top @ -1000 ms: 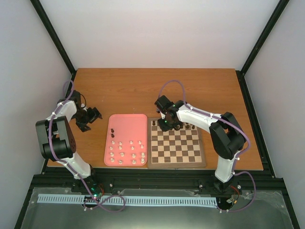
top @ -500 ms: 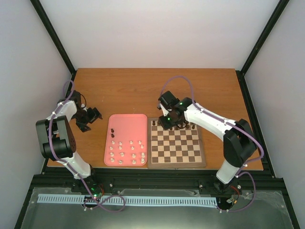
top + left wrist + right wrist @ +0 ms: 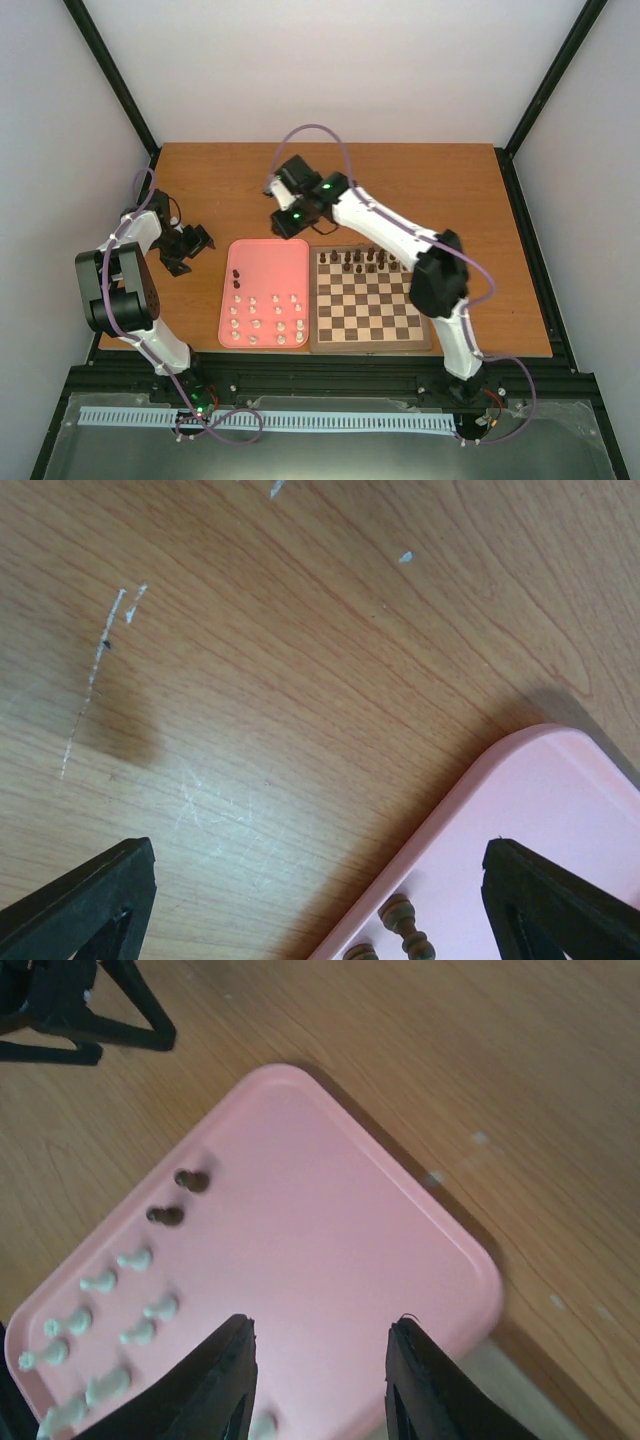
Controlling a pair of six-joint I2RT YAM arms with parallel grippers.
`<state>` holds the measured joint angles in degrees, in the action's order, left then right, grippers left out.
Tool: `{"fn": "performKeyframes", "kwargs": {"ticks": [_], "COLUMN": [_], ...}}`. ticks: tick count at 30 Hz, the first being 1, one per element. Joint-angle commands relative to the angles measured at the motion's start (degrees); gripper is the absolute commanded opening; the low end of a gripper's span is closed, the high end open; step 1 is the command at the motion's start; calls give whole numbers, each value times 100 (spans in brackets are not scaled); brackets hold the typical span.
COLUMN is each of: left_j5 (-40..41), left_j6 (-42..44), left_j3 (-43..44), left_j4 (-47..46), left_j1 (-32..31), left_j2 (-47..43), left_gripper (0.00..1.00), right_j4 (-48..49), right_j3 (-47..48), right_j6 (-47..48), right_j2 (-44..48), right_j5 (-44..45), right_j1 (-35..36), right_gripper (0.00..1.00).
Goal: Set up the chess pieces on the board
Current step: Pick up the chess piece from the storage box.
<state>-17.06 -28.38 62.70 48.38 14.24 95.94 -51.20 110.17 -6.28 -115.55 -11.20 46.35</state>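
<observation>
Broadly, the wooden table (image 3: 400,190) carries the checkered board (image 3: 370,345) right of centre, just beside the pink tray (image 3: 270,258). The right gripper (image 3: 322,1325) hangs over the tray's far end, fingers apart and empty. The left gripper (image 3: 318,850) sits beside the tray's far left corner, spread wide, holding nothing. Some dark chess pieces (image 3: 365,260) line the board's far edge. Two more dark ones (image 3: 235,277) and the cream pieces (image 3: 265,320) stand on the tray.

one board (image 3: 370,310), one pink tray (image 3: 270,258), two dark brown pieces (image 3: 236,273) on the tray
</observation>
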Motion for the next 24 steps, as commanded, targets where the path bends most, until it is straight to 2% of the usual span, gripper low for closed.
{"fn": "performKeyframes", "kwargs": {"ticks": [1,3,6,24], "left_j5": [-40,-47,-60,-164], "left_j6": [-42,-57,-86,-265], "left_j3": [-16,-42,-77,-166], "left_j4": [-96,-107,-101,-210], "left_j1": [-24,-25,-20,-42], "left_j2": [-56,-68,-82,-127], "left_gripper": [100,100,100,100], "right_j4": [-298,-485,-500,114], "right_j3": [1373,2130,2573,2864], "right_j6": [276,331,364,110], "right_j2": [-1268,-1799,-2257,-3325], "right_j5": [-572,-772,-870,-1144], "right_j1": [424,574,807,1043], "right_gripper": [35,36,36,36]}}
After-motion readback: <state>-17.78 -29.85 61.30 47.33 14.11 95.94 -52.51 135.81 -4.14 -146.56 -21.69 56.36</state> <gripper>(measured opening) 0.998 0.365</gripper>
